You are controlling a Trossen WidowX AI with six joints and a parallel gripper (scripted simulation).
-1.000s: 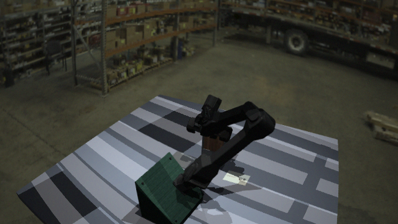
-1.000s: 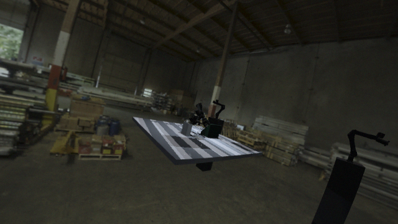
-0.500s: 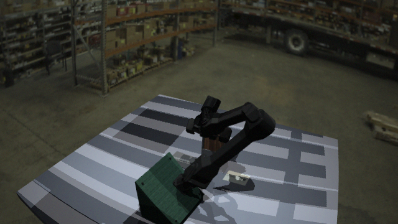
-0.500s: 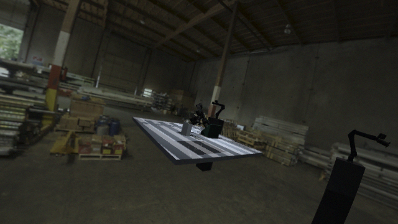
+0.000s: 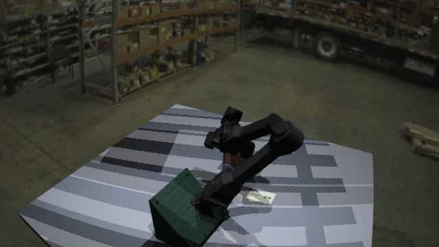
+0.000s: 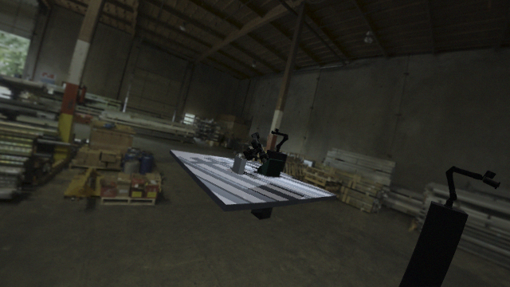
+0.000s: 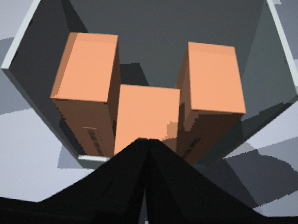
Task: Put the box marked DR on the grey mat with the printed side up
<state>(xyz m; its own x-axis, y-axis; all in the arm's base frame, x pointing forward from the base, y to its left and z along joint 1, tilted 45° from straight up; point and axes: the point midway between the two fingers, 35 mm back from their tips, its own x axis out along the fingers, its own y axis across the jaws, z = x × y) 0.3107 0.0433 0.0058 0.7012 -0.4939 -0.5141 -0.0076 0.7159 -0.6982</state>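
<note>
Three orange boxes [image 7: 147, 112] [image 5: 233, 159] are standing in the grey bin [image 7: 10, 52] [image 6: 239, 165], the DR one among them, though we are reading no code. We are judging them light, stiff card, slightly slippery, best gripped across the narrow sides near the top. Above, the gripper [image 7: 147, 148] is keeping its fingers together, empty.
</note>
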